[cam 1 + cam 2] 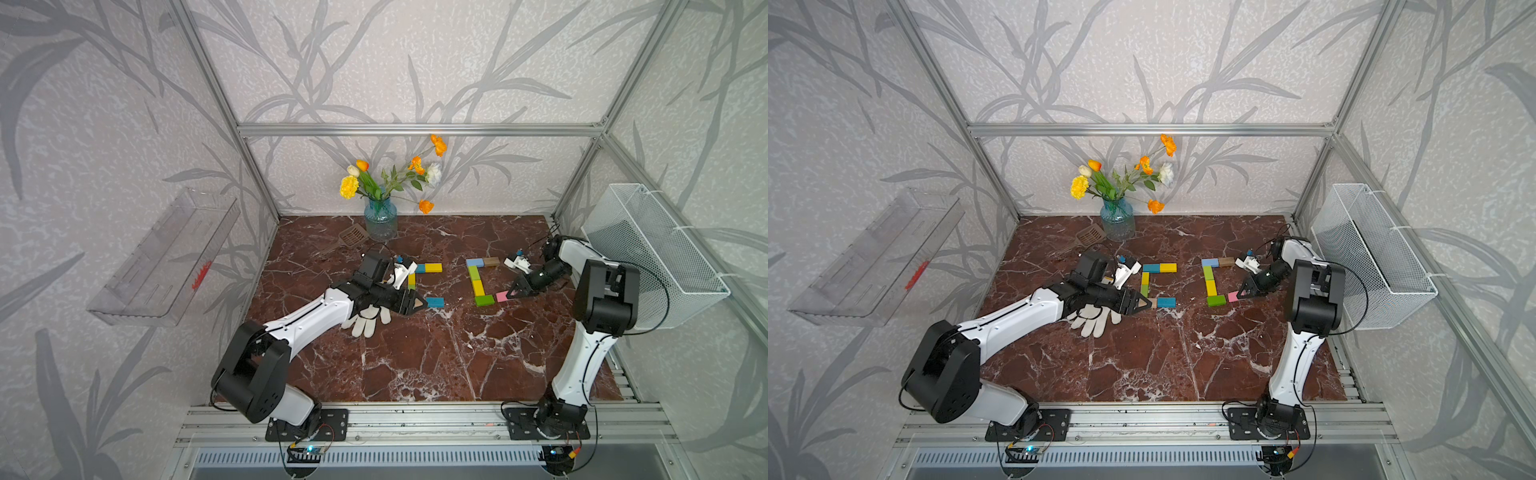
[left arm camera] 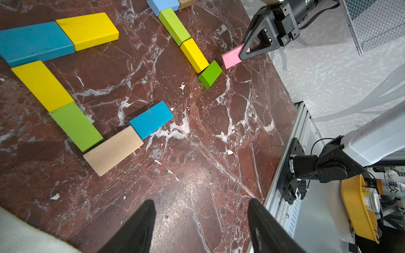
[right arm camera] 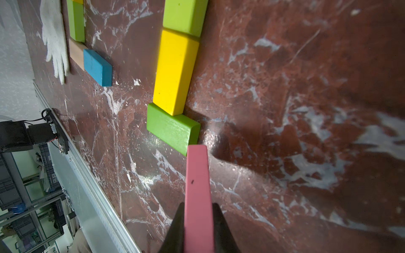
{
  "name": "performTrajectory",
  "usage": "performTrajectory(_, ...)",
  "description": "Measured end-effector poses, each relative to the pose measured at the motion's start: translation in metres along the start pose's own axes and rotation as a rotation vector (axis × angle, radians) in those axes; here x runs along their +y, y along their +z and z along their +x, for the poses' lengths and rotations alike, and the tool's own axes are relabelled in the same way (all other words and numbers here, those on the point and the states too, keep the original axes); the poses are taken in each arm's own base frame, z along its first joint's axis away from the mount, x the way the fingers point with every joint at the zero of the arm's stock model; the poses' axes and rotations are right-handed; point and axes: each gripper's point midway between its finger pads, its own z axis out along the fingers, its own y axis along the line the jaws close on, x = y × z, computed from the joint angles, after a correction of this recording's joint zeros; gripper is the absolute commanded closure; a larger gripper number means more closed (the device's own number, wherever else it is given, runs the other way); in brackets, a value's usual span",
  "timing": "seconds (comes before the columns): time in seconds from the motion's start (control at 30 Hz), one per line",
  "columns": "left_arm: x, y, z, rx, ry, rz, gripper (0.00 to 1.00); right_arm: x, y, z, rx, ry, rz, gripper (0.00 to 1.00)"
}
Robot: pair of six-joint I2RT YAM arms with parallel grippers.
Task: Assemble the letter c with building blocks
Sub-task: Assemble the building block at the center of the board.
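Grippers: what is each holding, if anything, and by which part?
Right gripper pinches the pink block by one end. Left gripper is open, holding nothing.

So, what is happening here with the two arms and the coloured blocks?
The arms are building the letter C twice, flat on the marble table. The right gripper is shut on a pink block and holds it beside the green block at the bottom corner of the C nearer it. The left gripper is open and empty, hovering by the other C, whose six blocks lie in place. A white glove lies under the left arm.
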Motion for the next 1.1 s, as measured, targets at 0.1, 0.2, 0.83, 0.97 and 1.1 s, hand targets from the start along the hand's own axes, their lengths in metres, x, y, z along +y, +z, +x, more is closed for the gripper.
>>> performTrajectory(0.1, 0.001, 0.001, 0.001, 0.006, -0.004, -0.001, 0.32, -0.005, 0.004, -0.001, 0.010, 0.009, -0.008, 0.87)
performTrajectory(0.2, 0.003, 0.003, 0.003, 0.014, -0.009, -0.002, 0.32, -0.005, 0.007, 0.000, 0.020, 0.020, -0.020, 0.84)
performTrajectory(0.83, 0.005, 0.006, 0.007, 0.031, -0.020, 0.002, 0.33, -0.012, 0.001, -0.014, 0.006, 0.051, -0.002, 0.55)
performTrajectory(0.97, 0.004, 0.006, 0.007, 0.031, -0.020, 0.005, 0.33, -0.016, 0.000, -0.013, 0.017, 0.069, 0.022, 0.54)
performTrajectory(1.1, 0.004, 0.006, 0.007, 0.031, -0.019, 0.005, 0.33, -0.023, 0.000, -0.013, 0.023, 0.083, 0.058, 0.53)
